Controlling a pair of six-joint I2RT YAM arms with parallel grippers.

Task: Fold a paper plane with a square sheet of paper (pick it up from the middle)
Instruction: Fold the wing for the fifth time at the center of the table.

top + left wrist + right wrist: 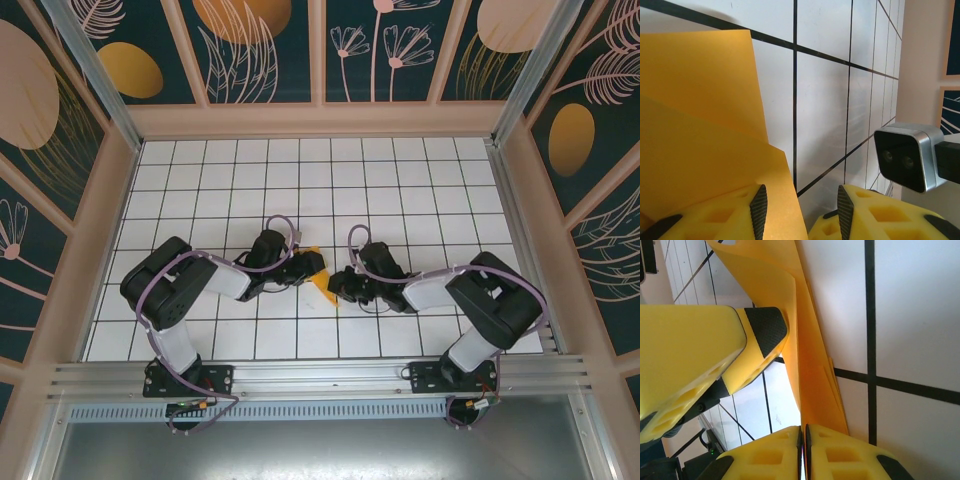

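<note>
Jaws of the right gripper (pixel 803 447) are pressed together on the lower edge of the sheet of paper (pixel 810 380). Those of the left gripper (pixel 801 202) stand apart, and a corner of the sheet reaches into the gap. On the gridded table (pixel 400 190) both arms bend inward and the grippers meet near the middle. The orange sheet, folded in layers, lies between them. A wrist camera (pixel 902 157) on the right arm sits just beside the left fingers.
</note>
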